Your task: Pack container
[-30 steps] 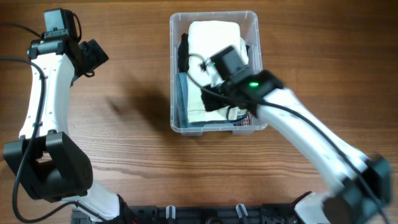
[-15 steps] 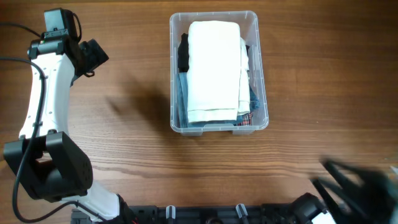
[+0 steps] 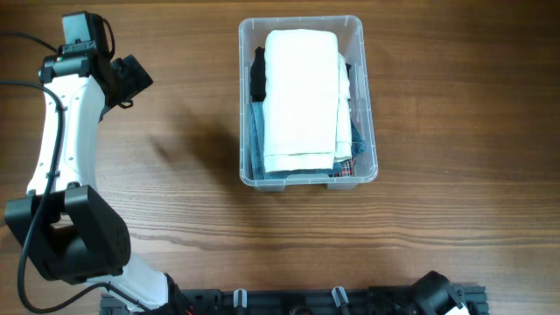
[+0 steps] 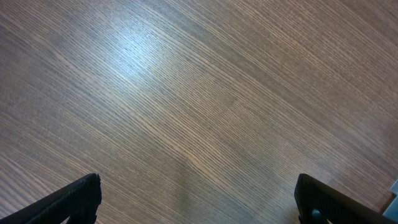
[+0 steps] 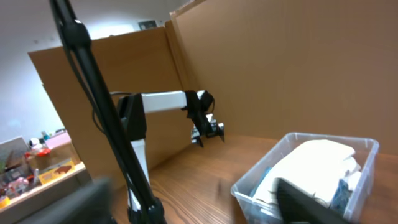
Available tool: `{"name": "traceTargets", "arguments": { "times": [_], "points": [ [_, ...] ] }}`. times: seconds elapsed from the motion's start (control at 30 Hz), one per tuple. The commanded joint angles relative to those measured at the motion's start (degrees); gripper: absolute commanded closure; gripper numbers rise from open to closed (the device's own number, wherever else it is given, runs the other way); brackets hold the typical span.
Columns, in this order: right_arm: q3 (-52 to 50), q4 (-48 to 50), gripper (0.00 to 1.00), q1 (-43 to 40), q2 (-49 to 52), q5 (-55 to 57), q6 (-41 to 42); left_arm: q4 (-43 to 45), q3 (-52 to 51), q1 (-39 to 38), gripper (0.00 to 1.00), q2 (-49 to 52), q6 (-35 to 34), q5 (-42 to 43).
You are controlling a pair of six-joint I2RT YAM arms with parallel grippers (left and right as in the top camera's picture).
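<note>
Container (image 3: 302,21) sat on the table (image 3: 437,219), full of folded cloth (image 3: 302,96). Left gripper (image 3: 131,79) hung well to its left, fingers (image 4: 71,198) wide open, empty, arm outstretched. Right gripper (image 5: 199,202), fingers spread and empty, stood raised, facing it.

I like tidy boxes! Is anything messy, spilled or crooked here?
Nothing stands out. The container sits upright on the table, with a folded white cloth lying flat on the clothes inside. Nothing hangs over the rim.

container (image 3: 242,131) | clear rectangular bin, rounded corners, thick rim | upright on table (image 3: 437,131) | packed full, folded white cloth (image 3: 302,96) on top | well right of left gripper (image 3: 133,79), apart
</note>
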Motion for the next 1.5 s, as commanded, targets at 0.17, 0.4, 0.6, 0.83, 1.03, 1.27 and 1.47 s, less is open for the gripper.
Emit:
{"name": "traceTargets", "arguments": {
  "times": [0.17, 0.4, 0.6, 0.83, 1.03, 1.27, 1.47],
  "points": [
    [-0.83, -2.40, 0.00, -0.02, -0.31, 1.16, 0.17, -0.02, -0.35, 0.46, 0.00, 0.24, -0.96, 0.28],
    [-0.83, -17.42, 0.00, -0.02, -0.31, 0.90, 1.86, -0.02, -0.37, 0.46, 0.00, 0.24, -0.96, 0.28],
    [-0.94, -22.16, 0.00, -0.02, -0.31, 0.46, 28.11, 0.00, -0.37, 0.46, 0.00, 0.24, -0.96, 0.28],
    [-1.97, -22.12, 0.00, -0.02, -0.31, 4.31, 31.69, 0.00, -0.35, 0.46, 0.00, 0.24, -0.96, 0.28],
    [-5.84, -16.55, 0.00, -1.42, -1.60, 17.03, 31.45, -0.02, -0.37, 0.46, 0.00, 0.24, -0.96, 0.28],
    [-15.45, -1.11, 0.00, -2.01, -5.88, 18.27, 12.37, 0.00, -0.35, 0.46, 0.00, 0.24, -0.96, 0.28],
    [-27.80, 19.78, 0.00, -2.01, -6.05, 8.13, -21.38, -0.02, -0.35, 0.46, 0.00, 0.24, -0.96, 0.28]
  ]
}}
